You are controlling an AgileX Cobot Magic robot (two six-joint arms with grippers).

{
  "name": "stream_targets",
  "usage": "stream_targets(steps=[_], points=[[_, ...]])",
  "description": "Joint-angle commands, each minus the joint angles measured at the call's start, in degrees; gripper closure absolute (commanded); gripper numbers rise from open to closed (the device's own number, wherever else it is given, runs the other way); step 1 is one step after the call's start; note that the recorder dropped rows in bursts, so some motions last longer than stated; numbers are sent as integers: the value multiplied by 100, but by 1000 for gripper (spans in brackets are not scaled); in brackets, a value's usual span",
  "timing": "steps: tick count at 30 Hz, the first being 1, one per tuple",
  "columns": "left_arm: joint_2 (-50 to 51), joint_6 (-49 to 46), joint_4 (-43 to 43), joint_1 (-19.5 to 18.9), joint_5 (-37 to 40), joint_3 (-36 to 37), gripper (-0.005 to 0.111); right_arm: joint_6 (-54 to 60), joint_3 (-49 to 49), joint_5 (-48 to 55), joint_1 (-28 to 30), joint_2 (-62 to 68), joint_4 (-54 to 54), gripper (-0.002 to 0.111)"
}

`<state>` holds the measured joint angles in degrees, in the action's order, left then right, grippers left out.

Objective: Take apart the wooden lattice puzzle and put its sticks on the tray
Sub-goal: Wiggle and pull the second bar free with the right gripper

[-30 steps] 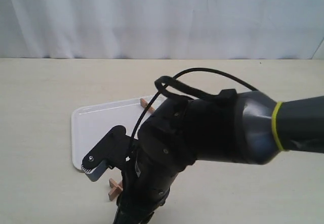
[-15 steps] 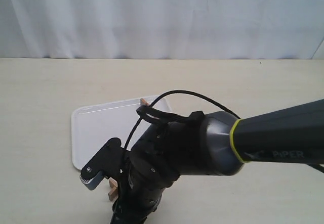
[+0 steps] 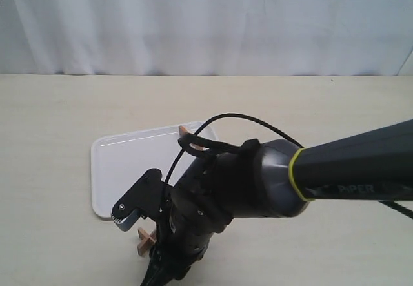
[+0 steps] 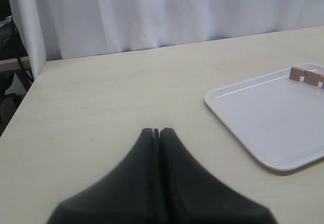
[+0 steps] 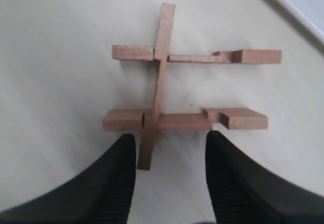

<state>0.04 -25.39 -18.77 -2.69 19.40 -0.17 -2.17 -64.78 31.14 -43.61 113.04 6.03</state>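
Right arm has dropped its forearm lower across the exterior view within the last second, and the wrist has edged slightly toward the tray (image 3: 122, 163). The wooden lattice puzzle (image 5: 161, 82) has not shifted.

Status: the puzzle lies flat on the surface (image 3: 58, 118), just beside the tray's near edge. Three sticks are interlocked, and two notches on one side are empty. One loose stick (image 3: 183, 130) rests at the tray's far corner.

Right end effector (image 5: 169, 143): fingers apart, holding nothing, straddling the near end of the single cross stick. Left end effector (image 4: 157, 133): fingers together, empty, parked well apart from the work.

Step in hand, as I judge it: grip that cross stick.
- Centre the stick end first; it sits close to one finger.
- Close squarely on its narrow faces.
- Draw it out in line with the notches, slowly. The puzzle is light and may drag along.

Surface: pale, matte, otherwise bare. Room: a white curtain (image 3: 206, 21) hangs behind it.
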Motion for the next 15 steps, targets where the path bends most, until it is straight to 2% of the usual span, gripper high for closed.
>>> stream_targets(steps=[1, 8, 15], points=[[-4, -8, 2, 25, -68, 17, 107, -12, 10, -152, 32, 136, 43, 66], [-4, -8, 2, 25, -68, 17, 107, -9, 10, -259, 32, 203, 43, 67], [-4, -8, 2, 25, -68, 17, 107, -9, 10, -220, 32, 203, 43, 78]])
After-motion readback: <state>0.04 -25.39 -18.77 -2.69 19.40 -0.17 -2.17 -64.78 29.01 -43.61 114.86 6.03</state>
